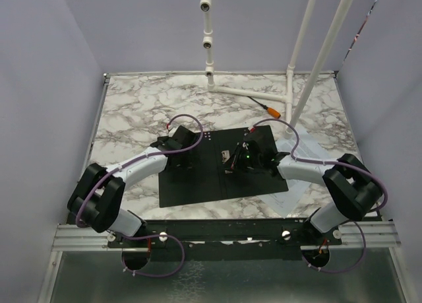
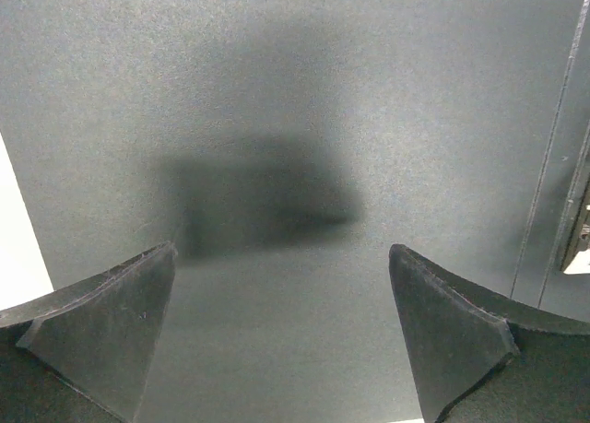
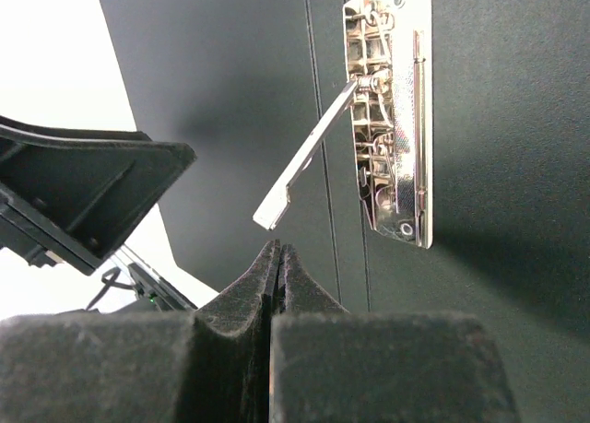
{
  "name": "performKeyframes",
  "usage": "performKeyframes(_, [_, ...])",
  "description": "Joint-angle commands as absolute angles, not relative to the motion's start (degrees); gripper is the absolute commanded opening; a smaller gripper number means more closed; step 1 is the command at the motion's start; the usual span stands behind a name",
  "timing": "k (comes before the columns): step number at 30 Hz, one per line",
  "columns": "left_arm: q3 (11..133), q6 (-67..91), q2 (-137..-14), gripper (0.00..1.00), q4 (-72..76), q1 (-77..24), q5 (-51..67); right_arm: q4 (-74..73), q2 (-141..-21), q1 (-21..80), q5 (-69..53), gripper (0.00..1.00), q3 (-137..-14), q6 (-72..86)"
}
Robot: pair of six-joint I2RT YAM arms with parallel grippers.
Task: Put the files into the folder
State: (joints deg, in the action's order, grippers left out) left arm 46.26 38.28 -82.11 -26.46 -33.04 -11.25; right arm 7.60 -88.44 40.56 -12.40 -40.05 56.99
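The folder (image 1: 198, 177) lies open on the counter (image 1: 145, 105), clip lever (image 3: 304, 156) raised. The files (image 1: 293, 199) wait outside at four o'clock, not yet inserted. The left fingers (image 2: 101, 331) gape empty; the right fingers (image 3: 240, 303) are closed, empty.

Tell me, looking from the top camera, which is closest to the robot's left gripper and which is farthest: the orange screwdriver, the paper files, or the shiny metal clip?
1. The metal clip: nearest, just right of the left gripper, at the spine of the folder.
2. The orange screwdriver: farther back and to the right.
3. The files: farthest, sticking out past the folder's right edge.
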Motion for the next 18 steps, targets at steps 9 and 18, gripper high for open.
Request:
performKeyframes(9, [47.30, 39.37, -86.86, 0.99, -25.51, -36.09, -14.27, 15.57, -92.16, 37.70, -14.86, 0.00, -37.49, 62.57])
performKeyframes(18, [45.65, 39.46, -86.99, 0.99, -25.14, -36.56, -15.55, 18.45, -95.24, 36.15, -17.63, 0.01, -39.05, 63.47])
